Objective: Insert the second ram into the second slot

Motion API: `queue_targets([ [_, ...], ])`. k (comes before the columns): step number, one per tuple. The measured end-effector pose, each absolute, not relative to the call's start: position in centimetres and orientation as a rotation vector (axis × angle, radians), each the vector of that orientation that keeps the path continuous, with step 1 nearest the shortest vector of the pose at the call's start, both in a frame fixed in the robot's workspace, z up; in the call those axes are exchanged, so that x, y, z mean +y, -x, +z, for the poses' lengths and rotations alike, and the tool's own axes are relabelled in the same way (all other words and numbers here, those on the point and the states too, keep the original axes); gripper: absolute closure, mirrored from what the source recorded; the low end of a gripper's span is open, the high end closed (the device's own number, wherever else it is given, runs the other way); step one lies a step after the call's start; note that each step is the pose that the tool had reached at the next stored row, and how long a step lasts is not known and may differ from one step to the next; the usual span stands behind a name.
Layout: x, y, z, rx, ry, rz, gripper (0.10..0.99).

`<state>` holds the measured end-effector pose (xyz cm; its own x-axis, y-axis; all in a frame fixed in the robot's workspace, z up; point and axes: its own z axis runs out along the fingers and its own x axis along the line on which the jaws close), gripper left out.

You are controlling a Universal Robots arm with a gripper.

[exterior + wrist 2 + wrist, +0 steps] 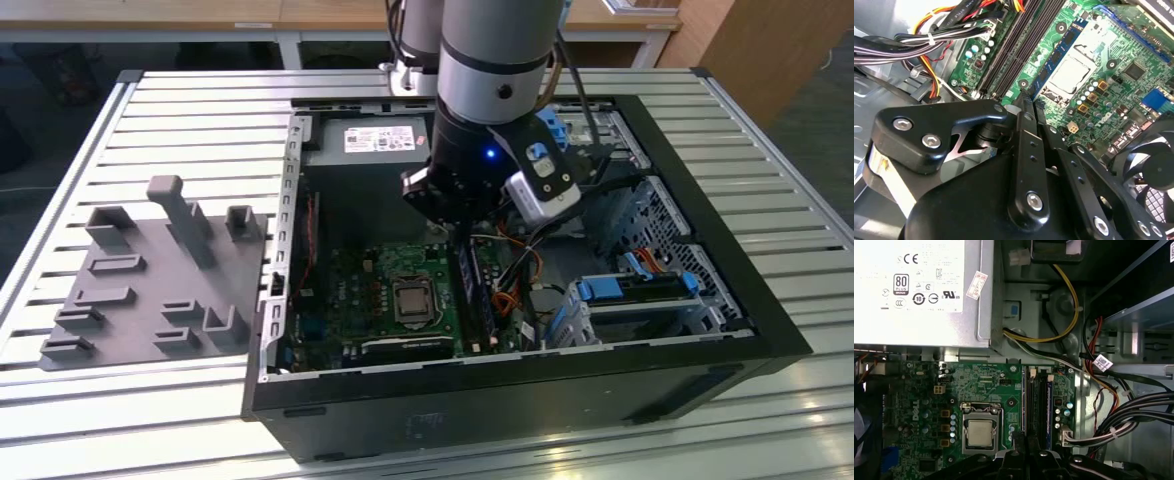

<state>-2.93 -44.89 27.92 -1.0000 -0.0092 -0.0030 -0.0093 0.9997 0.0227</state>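
The second ram (pixel 1060 50) is a long blue stick with dark chips. It stands on edge among the black slots (pixel 1009 55) beside the processor socket, and shows as a blue strip in the first wrist view (pixel 1049 400) and a thin dark line in the exterior view (pixel 470 290). My gripper (pixel 1029 100) hangs inside the open computer case with its fingers drawn together and nothing visible between them. Its tips sit right at the near end of the stick and slot rows (pixel 1033 405). I cannot tell whether they touch the stick. The exterior view has the gripper (pixel 451 232) just above the motherboard.
Beside the slots lie the processor socket (pixel 979 432), a power supply (pixel 919 290) and bundled cables (pixel 1134 415). A black fan (pixel 1154 175) sits close to the gripper body. Light-blue drive-bay clips (pixel 641 290) sit on the case's right side in the exterior view. A grey fixture (pixel 147 280) rests on the slatted table.
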Motion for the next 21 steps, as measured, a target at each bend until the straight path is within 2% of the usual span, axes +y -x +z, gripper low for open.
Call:
queue_targets([
  [21,-44.98,2.93,27.65,3.14,0.014,0.016,0.953],
])
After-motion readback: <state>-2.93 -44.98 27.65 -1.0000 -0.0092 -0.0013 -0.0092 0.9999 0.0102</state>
